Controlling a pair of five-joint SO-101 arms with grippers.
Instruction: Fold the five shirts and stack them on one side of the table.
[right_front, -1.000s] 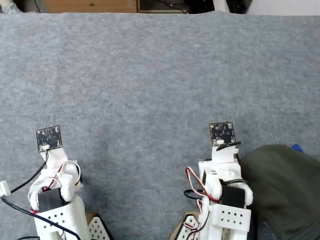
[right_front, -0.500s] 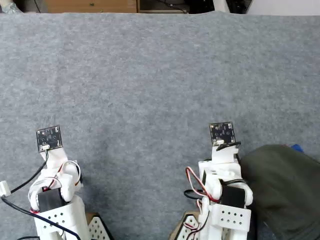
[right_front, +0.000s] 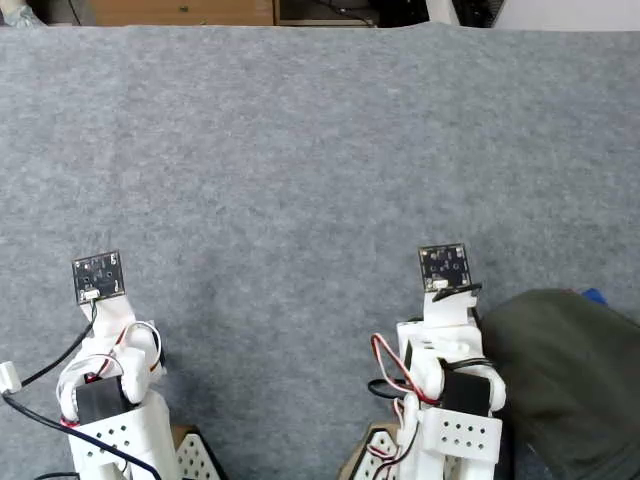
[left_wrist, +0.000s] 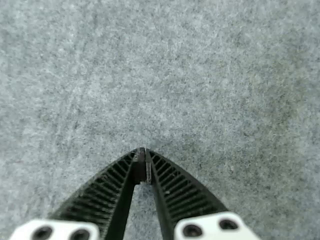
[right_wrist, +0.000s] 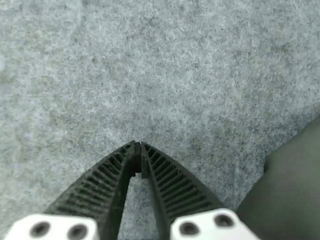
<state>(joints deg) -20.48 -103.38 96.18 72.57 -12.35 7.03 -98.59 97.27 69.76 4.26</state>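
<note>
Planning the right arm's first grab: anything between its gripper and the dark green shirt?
Nothing visible. The right gripper, shut, sits over bare grey felt; the dark green shirt lies just beside it, only felt between.

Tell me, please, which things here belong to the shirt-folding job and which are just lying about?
Job: green shirt, table, left tool, right tool, both shut and empty.
Lying about: wooden cabinet beyond the table; blue scrap by the shirt, with too little showing to tell what it is.
</note>
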